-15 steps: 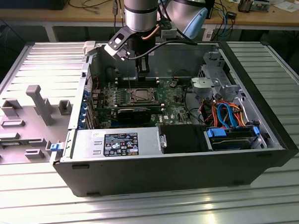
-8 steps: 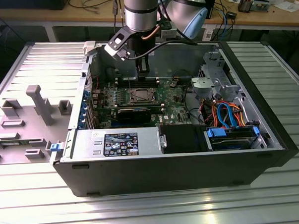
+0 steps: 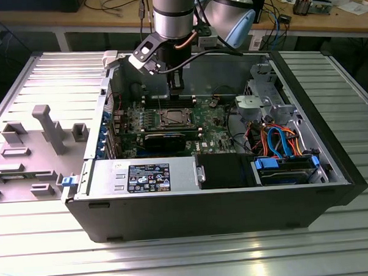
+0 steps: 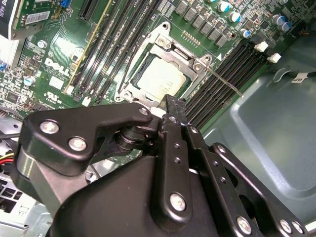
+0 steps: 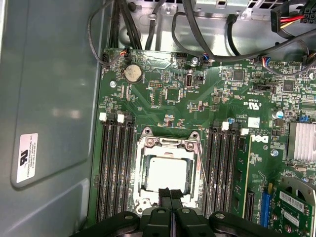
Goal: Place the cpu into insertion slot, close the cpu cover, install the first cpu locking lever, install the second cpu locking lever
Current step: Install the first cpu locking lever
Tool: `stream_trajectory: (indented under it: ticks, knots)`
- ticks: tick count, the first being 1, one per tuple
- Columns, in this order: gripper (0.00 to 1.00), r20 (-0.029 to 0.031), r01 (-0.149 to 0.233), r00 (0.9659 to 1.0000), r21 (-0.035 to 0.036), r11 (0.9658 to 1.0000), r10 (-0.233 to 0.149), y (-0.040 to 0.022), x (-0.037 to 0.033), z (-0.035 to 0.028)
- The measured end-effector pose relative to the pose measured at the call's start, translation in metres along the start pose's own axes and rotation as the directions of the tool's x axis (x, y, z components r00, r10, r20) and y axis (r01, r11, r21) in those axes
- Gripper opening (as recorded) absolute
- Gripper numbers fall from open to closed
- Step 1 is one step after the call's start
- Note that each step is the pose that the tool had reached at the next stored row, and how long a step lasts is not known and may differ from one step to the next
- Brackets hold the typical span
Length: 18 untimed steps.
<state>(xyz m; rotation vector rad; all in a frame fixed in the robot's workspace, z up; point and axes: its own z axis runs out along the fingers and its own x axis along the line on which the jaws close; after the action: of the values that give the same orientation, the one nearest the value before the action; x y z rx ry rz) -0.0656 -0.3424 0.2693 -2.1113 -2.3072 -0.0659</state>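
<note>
"Three cameras on this moment: where does the cpu (image 5: 168, 173) sit?"

"In its socket on the motherboard (image 5: 163, 108), between two banks of memory slots (image 5: 116, 168). Both wrist views show its plain grey top through the window of the cpu cover (image 5: 142, 173), which lies flat around it."

"And the gripper (image 5: 170, 193)?"

"Its fingers are pressed together with a bare seam between them, and it holds nothing. In the first wrist view the tips hang at the socket's edge, just beside the cpu. Whether they touch the cover, I cannot tell."

"What does the second wrist view add?"

"A thin metal locking lever (image 4: 224, 81). It angles away from a socket corner and out over the memory slots, its free end apart from the frame."

"And the exterior view?"

"The wider setting. The arm (image 3: 172, 16) reaches straight down into the open computer case (image 3: 205, 204). The case lies on a ribbed metal table (image 3: 177, 254), with a grey fixture tray (image 3: 31, 144) to the exterior view's left. There the socket is a small pale square near the gripper."
</note>
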Motion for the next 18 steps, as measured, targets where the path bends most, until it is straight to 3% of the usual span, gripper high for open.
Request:
stream_trajectory:
  ticks: [18]
  knots:
    - [0.11, -0.0002, 0.013, 0.9999, 0.0006, 0.9999, -0.013, 0.0000, 0.0000, 0.0000]
